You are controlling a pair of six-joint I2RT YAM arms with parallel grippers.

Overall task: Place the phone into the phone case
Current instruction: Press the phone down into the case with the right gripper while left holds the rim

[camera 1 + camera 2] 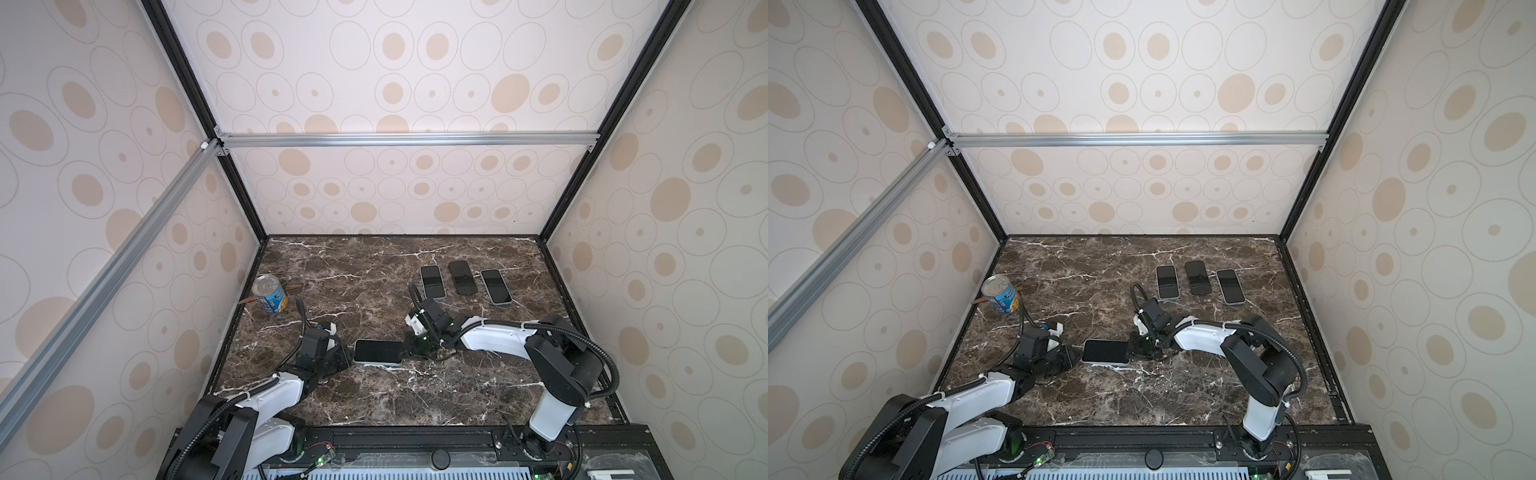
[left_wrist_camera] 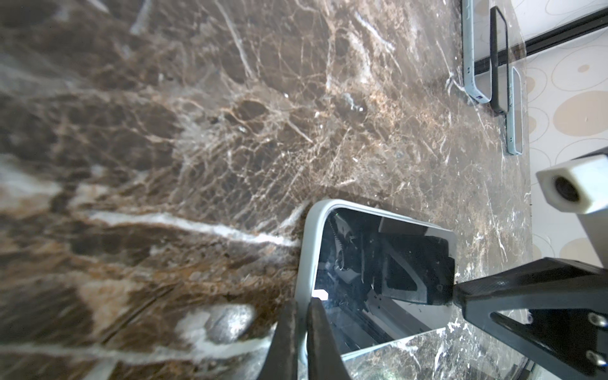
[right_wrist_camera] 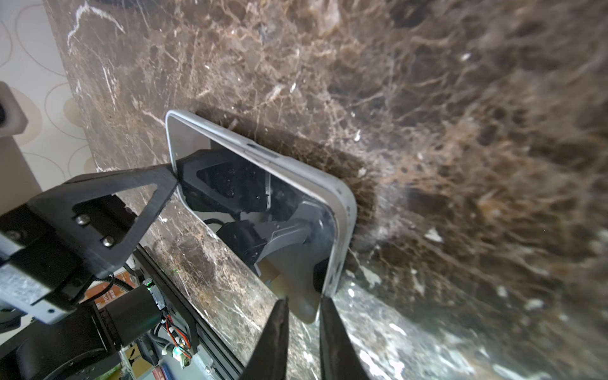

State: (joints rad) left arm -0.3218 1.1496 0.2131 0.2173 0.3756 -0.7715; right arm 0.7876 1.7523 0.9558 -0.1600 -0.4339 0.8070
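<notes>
A dark-screened phone point(image 1: 378, 351) point(image 1: 1104, 351) sits inside the rim of a pale phone case point(image 2: 309, 250) point(image 3: 345, 204), low over the marble table near its front middle. My left gripper point(image 1: 349, 357) point(image 1: 1077, 355) point(image 2: 304, 306) is shut on the left end, pinching the case's rim between its fingers. My right gripper point(image 1: 403, 351) point(image 1: 1128, 351) point(image 3: 304, 306) is part open at the right end, with that end's corner between its fingers. I cannot tell whether the case rests on the table or hangs just above it.
Three more phones point(image 1: 432, 281) point(image 1: 462, 277) point(image 1: 495, 286) lie side by side at the back right. A tin can point(image 1: 271, 295) stands at the back left on a wooden stick. Patterned walls enclose the table on three sides.
</notes>
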